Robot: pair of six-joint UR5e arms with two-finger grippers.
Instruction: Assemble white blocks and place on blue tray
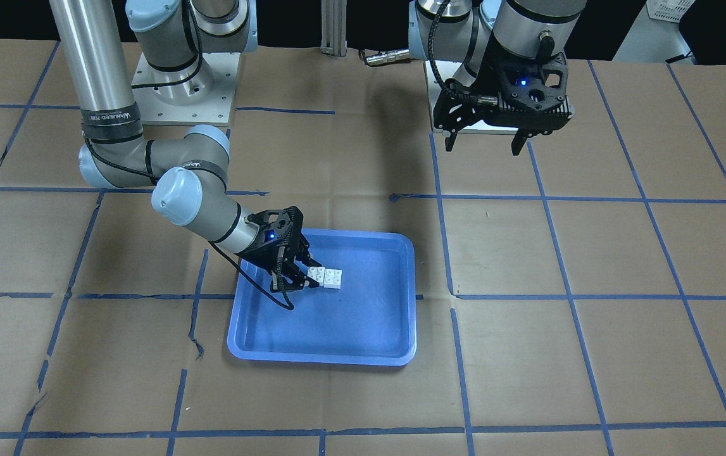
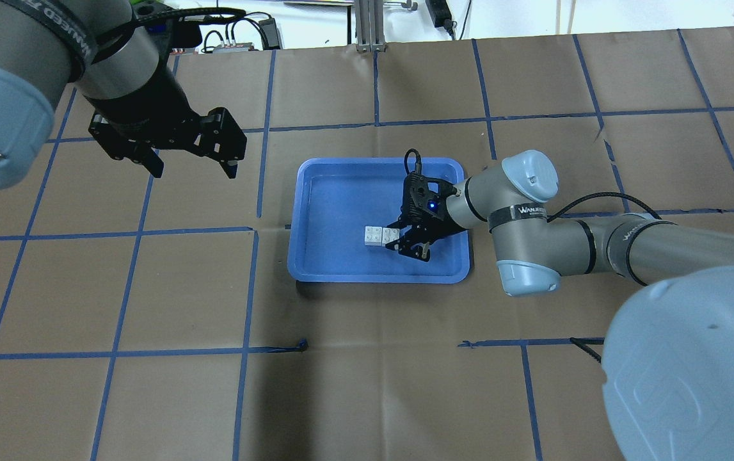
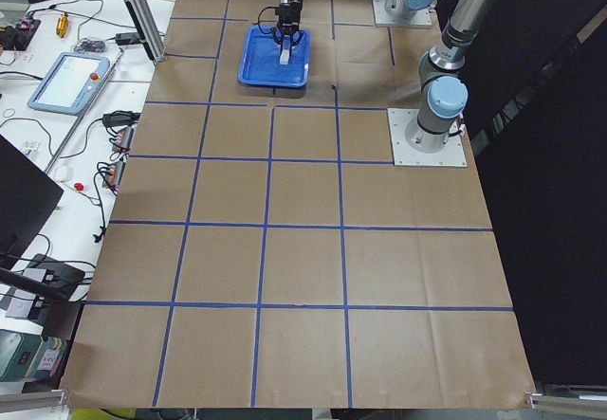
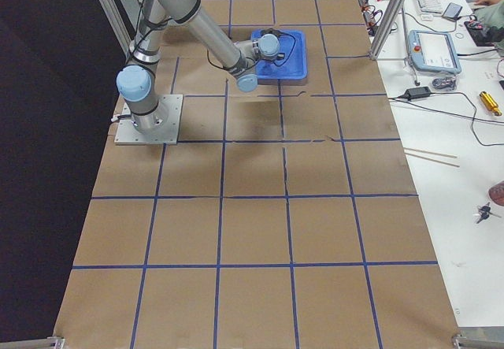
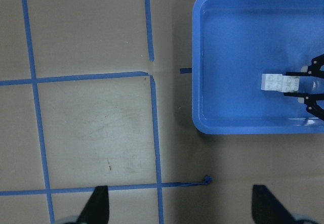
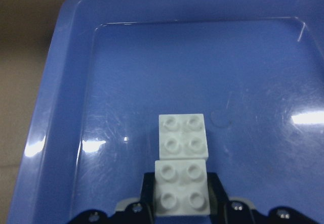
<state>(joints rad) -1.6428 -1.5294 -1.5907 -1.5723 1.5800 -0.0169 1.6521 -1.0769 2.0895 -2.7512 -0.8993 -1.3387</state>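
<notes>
The two white blocks (image 1: 326, 277) sit joined side by side inside the blue tray (image 1: 321, 358), near its middle. They also show in the overhead view (image 2: 379, 235) and the left wrist view (image 5: 279, 82). My right gripper (image 1: 311, 275) reaches low into the tray. In the right wrist view its fingers (image 6: 148, 188) press both sides of the nearer block (image 6: 181, 188), while the farther block (image 6: 182, 142) sticks out in front. My left gripper (image 2: 191, 160) is open and empty, held high over bare table well to the tray's side.
Brown paper with blue tape lines (image 2: 258, 128) covers the table. The tray (image 2: 379, 276) lies near the table's middle. The arm bases (image 1: 185, 95) stand at the robot's edge. Cables and a pendant (image 3: 71, 79) lie on a side bench.
</notes>
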